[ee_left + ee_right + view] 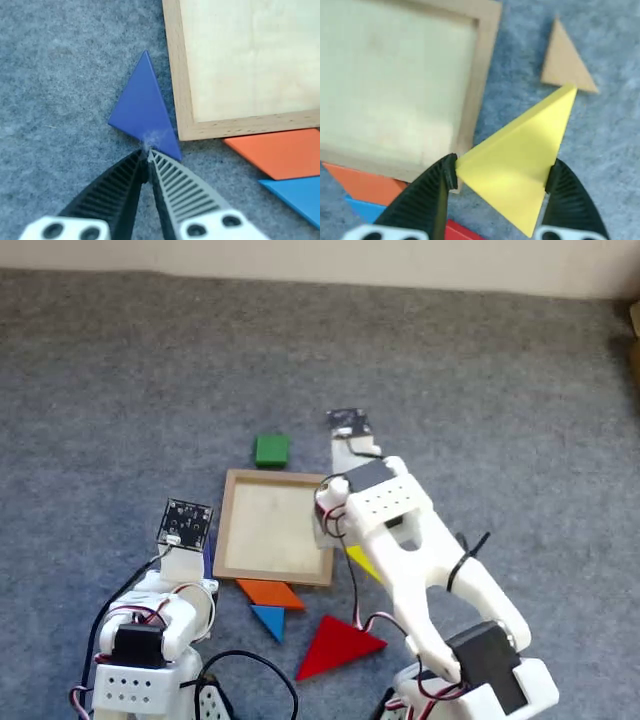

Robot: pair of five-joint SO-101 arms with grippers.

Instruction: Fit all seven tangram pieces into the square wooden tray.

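Your right fingers [427,200] clamp yellow triangle piece [520,165] edgewise beside square wooden tray [482,75] rim, ready to drop in | left fingers [120,185] closed, tips on dark-blue triangle piece [142,110], at rest | tray empty

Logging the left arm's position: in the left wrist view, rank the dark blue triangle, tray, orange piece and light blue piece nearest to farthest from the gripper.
From the left gripper:
1. Dark blue triangle, at its tips.
2. Tray, corner just beyond that triangle.
3. Orange piece, beside the tray's frame.
4. Light blue piece, past the orange one.
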